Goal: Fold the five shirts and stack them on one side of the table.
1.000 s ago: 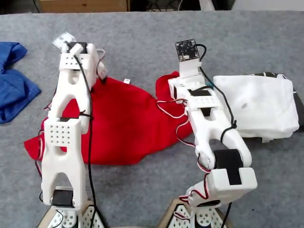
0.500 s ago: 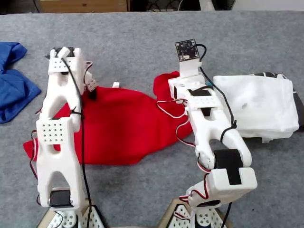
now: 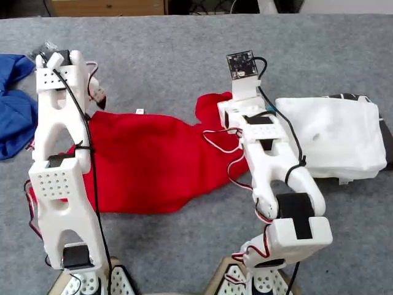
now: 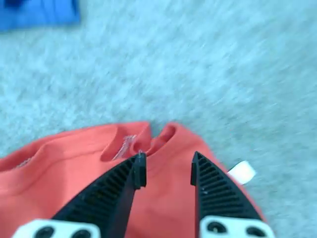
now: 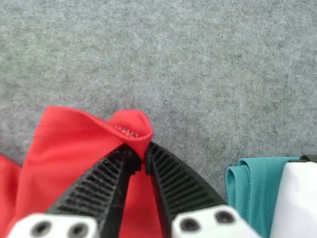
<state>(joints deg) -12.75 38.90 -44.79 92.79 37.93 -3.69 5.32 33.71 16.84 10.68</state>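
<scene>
Wrist views show right gripper (image 5: 142,157) pinching the red shirt (image 5: 74,144), left gripper (image 4: 168,166) parted over it.

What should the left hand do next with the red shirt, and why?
Probably lower and close the left hand on the edge of the red shirt. It is open over a raised wrinkle there, while the right hand is already shut on the shirt's other end.

grey table (image 3: 184,49), red shirt (image 3: 147,160) spread mid, blue shirt (image 3: 15,117) L edge, white folded pile (image 3: 331,138) R
</scene>
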